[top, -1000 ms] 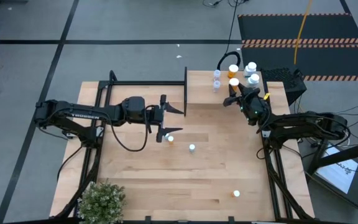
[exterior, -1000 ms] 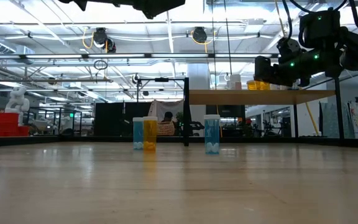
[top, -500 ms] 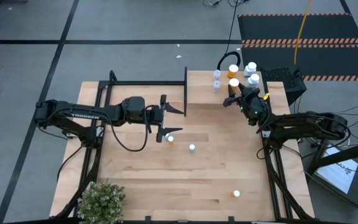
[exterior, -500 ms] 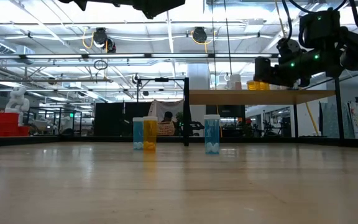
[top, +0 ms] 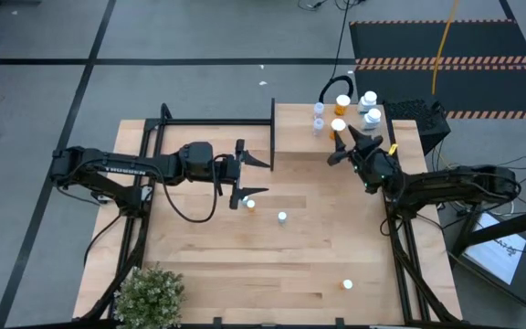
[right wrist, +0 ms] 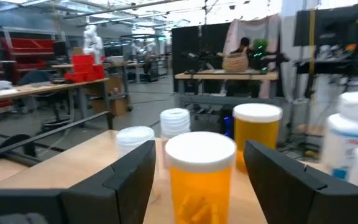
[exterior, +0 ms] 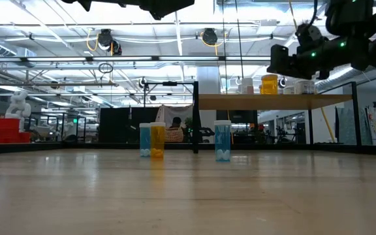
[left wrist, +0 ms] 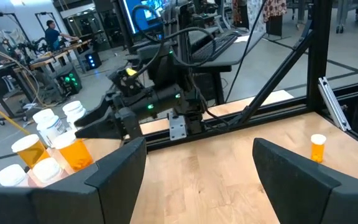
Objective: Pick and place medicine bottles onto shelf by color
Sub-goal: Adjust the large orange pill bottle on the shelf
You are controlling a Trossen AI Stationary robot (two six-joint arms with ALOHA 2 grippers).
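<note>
Right tool [top: 340, 144] sits at the upper right of the high view, over the shelf [top: 299, 128], its fingers apart with nothing clamped. An orange bottle [right wrist: 201, 174] stands upright directly in front of it, framed between the two fingers in the right wrist view but not touching either as far as can be seen. In the high view that bottle [top: 338, 126] lies just up-frame of the tool, its long axis vertical, so it appears to stand free on the shelf. Any coming move of this arm turns on that line: straight ahead is the bottle, straight back is open space.

Left tool [top: 237, 174] hangs over the middle-left of the desk [top: 272, 274], fingers also apart and empty. It is the nearer arm to the bottles left on the desk: an orange one [top: 250, 205] just below it, a blue one [top: 282, 217] near that. Another orange one [top: 346, 285] stands well apart at the lower right.

On the shelf, a second orange bottle [top: 343, 103] stands behind the first; clear ones [top: 319, 117] stand to their left, and larger white-capped ones [top: 370, 102] to the right.
</note>
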